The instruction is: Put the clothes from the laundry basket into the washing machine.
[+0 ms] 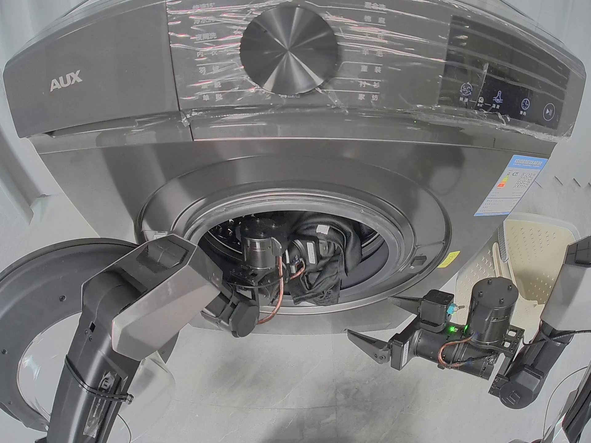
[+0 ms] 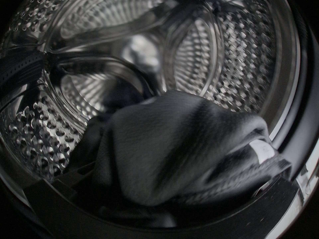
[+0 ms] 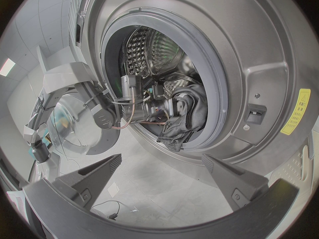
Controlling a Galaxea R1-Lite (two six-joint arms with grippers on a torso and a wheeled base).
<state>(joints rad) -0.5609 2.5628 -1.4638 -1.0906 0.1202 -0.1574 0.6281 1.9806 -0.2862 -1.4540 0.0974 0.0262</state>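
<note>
Black fabric is the worry for me. The dark garment [image 1: 320,259] sits bunched right in the mouth of the washing machine [image 1: 295,155], not deep in the drum [image 2: 232,50]. One tail of it droops out over the lower lip of the door seal [image 3: 216,93].

The left gripper [image 1: 308,255] is up against the bundle inside the opening, its fingers buried in cloth, but it's open, not pinching. If it backs out while snagged, I reckon the whole lump comes along and lands on the floor. Even with a clean release, that hanging tail could get trapped when the door [image 1: 37,315] shuts.

The right gripper [image 1: 377,322] hangs low in front of the machine, jaws spread, holding nothing, near the laundry basket [image 1: 542,247].
</note>
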